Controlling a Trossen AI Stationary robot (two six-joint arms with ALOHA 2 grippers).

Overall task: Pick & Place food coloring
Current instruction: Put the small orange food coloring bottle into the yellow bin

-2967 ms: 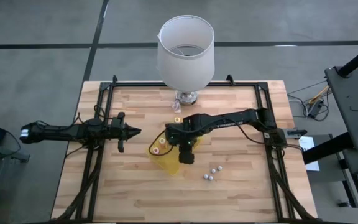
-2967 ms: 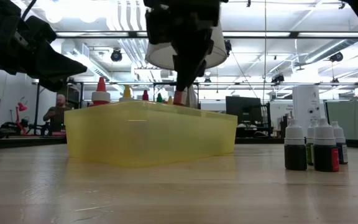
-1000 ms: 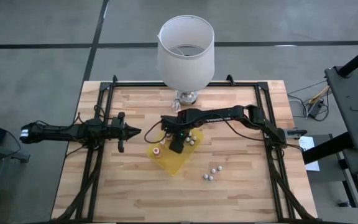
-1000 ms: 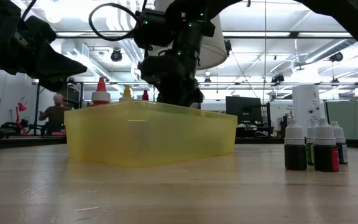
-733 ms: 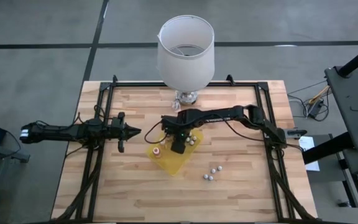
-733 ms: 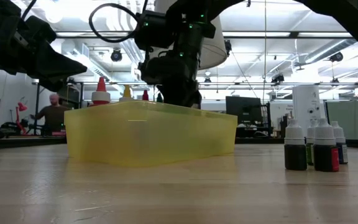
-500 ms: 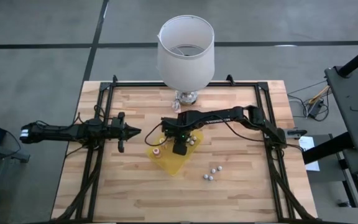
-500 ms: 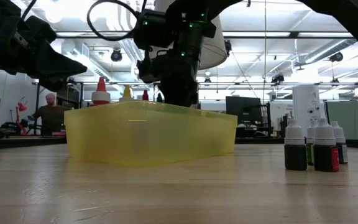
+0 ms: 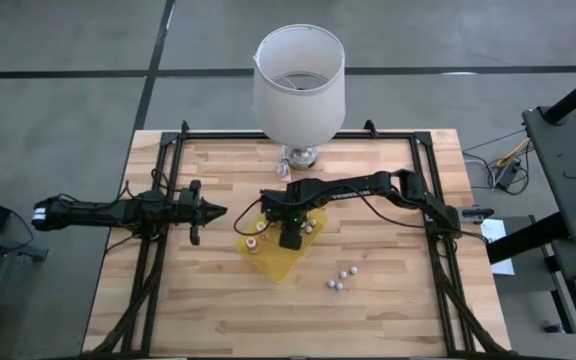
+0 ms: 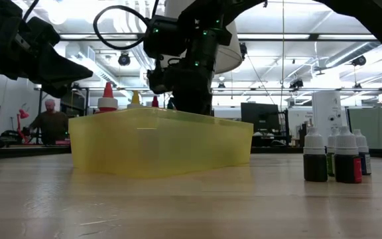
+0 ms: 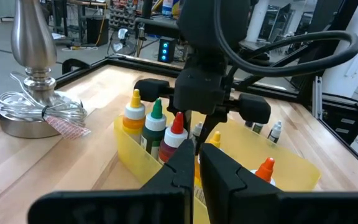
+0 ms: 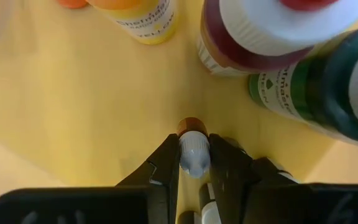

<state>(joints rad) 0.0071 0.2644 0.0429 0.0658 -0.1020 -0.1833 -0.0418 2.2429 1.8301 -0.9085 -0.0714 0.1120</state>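
Four bottles (image 9: 343,274) beside one yellow tray (image 9: 278,262) (at least four more inside it), one lamp (image 9: 299,85), two arms (image 9: 118,212)

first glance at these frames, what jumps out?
The right gripper reaches down into the yellow tray at mid-table, shut on a small bottle beside three bottles capped yellow, green and red. A big white lampshade stands at the far edge, and the left gripper waits shut left of the tray.
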